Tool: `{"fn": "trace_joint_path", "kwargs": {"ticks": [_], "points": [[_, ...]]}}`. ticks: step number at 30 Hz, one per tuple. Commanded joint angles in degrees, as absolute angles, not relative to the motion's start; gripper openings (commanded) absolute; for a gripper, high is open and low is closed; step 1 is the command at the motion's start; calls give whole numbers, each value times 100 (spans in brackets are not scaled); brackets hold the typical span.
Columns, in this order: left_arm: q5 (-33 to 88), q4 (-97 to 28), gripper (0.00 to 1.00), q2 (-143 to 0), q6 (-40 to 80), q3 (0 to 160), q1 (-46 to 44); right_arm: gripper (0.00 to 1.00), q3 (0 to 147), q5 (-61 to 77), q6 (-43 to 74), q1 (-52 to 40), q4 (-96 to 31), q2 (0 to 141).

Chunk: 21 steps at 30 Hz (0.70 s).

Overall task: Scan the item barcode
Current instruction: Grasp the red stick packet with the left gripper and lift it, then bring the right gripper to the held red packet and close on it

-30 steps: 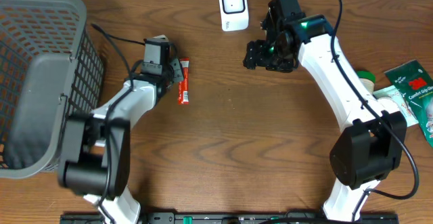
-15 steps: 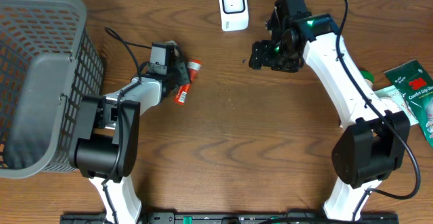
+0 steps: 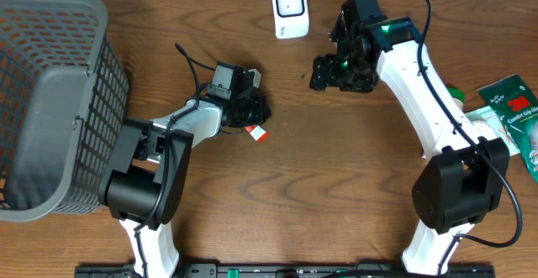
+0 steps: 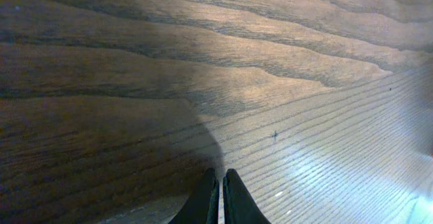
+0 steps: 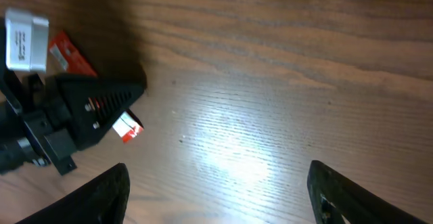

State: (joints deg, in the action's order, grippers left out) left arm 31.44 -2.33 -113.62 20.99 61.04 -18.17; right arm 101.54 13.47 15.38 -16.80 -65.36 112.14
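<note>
Left fingers [image 3: 252, 110]: They were shut tight, tip against tip. The left wrist view showed only wood in front of them, so I could not tell if they pinched anything.
Right fingers [image 3: 338, 72]: They were wide open and held nothing. They hung over the bench [image 3: 336, 194], near the scanner [image 3: 289, 9].
Red packet [image 3: 257, 133]: It lay flat on the bench, mostly hidden under the left fingers. Only the two ends peeked out.
What changed: A second ago the red packet lay farther left, in plain sight beside the left fingers. Since then the left arm had swung to the right, and the packet had turned and come along with it. The right fingers had hardly moved and had opened a little more.
What it means: The packet had begun its trip but was not scanned yet. It was well apart from the scanner and did not face it.
Farther out: A grey basket [image 3: 101, 76] stood at the left edge. Green packs [image 3: 513, 102] lay at the right edge.
</note>
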Motion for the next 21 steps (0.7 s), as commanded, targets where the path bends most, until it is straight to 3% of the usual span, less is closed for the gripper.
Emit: {"fn": "trace_joint_path", "kwargs": {"ticks": [1,12,21], "points": [[2794,-296,7,-10982,2091,6023,-1802,82,10221,1356,1166,-1627,-6556,11218],[1249,-1208,8,-9675,2458,6023,-1702,74,10219,1820,1013,-2034,-6353,11279],[1282,-2314,9,-9684,2556,6023,-864,72,10219,1090,908,-3188,-5986,11784]]}}
